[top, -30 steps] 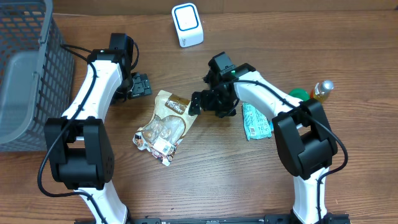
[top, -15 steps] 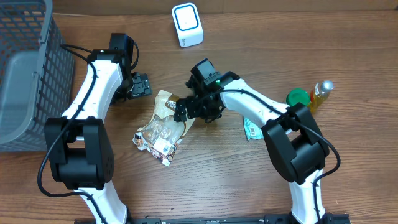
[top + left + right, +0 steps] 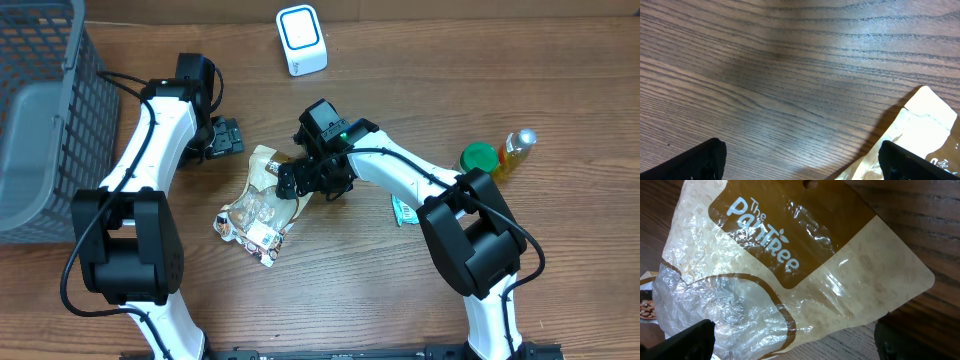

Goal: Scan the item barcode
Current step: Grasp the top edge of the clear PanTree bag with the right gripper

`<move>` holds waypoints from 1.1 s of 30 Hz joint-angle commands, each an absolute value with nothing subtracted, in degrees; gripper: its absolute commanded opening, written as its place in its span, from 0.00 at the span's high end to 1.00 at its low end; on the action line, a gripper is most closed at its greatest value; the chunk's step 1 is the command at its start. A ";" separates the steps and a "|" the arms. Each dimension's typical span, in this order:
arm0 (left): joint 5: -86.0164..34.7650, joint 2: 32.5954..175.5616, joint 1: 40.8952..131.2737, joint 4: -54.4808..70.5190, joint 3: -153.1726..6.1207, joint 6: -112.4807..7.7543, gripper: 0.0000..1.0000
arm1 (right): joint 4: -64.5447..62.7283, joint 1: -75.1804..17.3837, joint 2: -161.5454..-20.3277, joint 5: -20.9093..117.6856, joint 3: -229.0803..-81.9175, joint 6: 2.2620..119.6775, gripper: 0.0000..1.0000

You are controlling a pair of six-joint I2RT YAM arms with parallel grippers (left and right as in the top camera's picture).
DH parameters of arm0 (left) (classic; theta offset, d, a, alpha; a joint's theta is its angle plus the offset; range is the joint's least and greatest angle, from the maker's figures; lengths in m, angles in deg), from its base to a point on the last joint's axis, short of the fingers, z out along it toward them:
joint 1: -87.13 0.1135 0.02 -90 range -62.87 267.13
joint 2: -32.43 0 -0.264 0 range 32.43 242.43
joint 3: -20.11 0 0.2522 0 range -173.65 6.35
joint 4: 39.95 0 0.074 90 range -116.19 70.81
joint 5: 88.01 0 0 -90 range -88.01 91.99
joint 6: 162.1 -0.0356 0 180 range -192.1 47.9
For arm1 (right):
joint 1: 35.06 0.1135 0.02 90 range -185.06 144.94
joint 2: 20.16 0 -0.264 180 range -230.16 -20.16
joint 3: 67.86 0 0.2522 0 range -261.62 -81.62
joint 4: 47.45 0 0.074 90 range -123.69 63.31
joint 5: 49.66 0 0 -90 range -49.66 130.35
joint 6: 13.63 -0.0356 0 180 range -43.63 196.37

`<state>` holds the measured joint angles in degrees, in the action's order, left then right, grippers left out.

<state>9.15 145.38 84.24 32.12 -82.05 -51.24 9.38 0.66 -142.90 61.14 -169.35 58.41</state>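
Grey plastic mesh first: that's the basket (image 3: 40, 110) at the far left of my overhead feed, sitting on the wood-grain table (image 3: 380, 300). Next along, the left gripper (image 3: 226, 138) sits just off the top-left corner of the snack bag (image 3: 262, 200). On its wrist camera I see both black fingertips (image 3: 697, 160) spread wide with mostly bare wood between them, and a corner of the bag at the right edge.

The bag (tan and brown, printed "The PanTree", with a clear window) lies flat and tilted near the table's middle, a white label at its lower end. Towards the far edge stands the white scanner (image 3: 301, 40), well apart from the bag.

The right gripper (image 3: 300, 180) is over the bag's upper right edge, jaws wide apart and pinching nothing. I cannot tell whether it touches the film.

Further right, a teal packet (image 3: 403, 208) lies partly under the right arm. Beyond it are a green lid (image 3: 478, 157) and, just beside it, a small bottle of amber liquid (image 3: 515, 150).
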 commanded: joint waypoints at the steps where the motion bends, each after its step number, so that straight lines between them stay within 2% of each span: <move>1: 9.89 144.28 84.00 32.25 -82.75 -51.52 0.01 | 10.21 0.60 -145.87 56.88 -167.33 58.85 0.00; 15: -5.06 144.28 83.95 32.07 -82.75 -51.06 0.00 | 10.10 0.55 -145.87 56.86 -167.33 58.85 0.00; 23: -4.93 144.31 83.95 32.27 -82.73 -51.11 0.00 | 10.32 0.55 -145.85 56.86 -167.33 58.85 0.00; 24: -4.86 144.31 83.95 32.31 -82.73 -51.17 0.27 | 10.16 0.55 -145.85 56.86 -167.33 58.85 0.00; 25: -4.84 144.31 83.95 32.62 -82.73 -51.92 0.80 | 9.97 0.55 -145.87 56.86 -167.33 58.85 0.00; 26: -4.86 144.31 83.95 33.19 -82.73 -51.96 0.96 | 9.79 0.55 -145.85 56.86 -167.33 58.85 0.00; 33: -5.06 144.31 83.28 38.37 -81.74 -50.01 0.96 | 9.66 0.55 -145.87 56.86 -167.33 58.87 0.00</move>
